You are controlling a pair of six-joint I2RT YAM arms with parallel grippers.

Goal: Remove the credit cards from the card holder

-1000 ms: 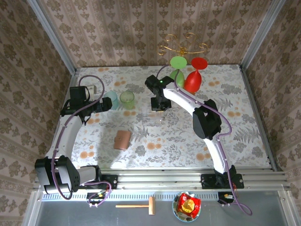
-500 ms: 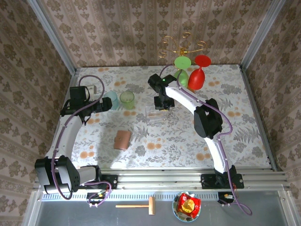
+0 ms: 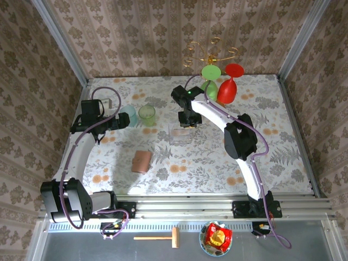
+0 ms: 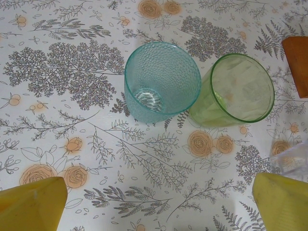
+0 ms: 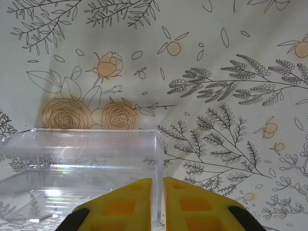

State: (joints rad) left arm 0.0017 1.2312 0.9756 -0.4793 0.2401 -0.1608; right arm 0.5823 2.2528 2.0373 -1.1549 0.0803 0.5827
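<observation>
The card holder point(image 3: 142, 161), a small brown wallet, lies closed on the flowered table point(image 3: 179, 168), left of the middle. The credit cards are hidden. My left gripper point(image 3: 120, 120) hovers at the back left beside two cups, well behind the card holder. In the left wrist view it point(image 4: 158, 195) stands open with only tablecloth between its yellow fingertips point(image 4: 31, 204). My right gripper point(image 3: 187, 120) is at the back middle. In the right wrist view it point(image 5: 158, 185) is shut on the upright wall of a clear plastic box point(image 5: 86, 154), which rests on the table.
A teal cup point(image 4: 161, 82) and a green cup point(image 4: 236, 89) stand side by side in front of the left gripper. A green goblet point(image 3: 208, 81) and a red goblet point(image 3: 228, 87) stand by the gold rack point(image 3: 209, 51). An orange-brown flat piece point(image 4: 297, 62) shows at the right margin.
The right gripper and the clear box have shifted slightly to the right. The goblets and the gold rack have moved a little back and right. The left arm has stayed still.
</observation>
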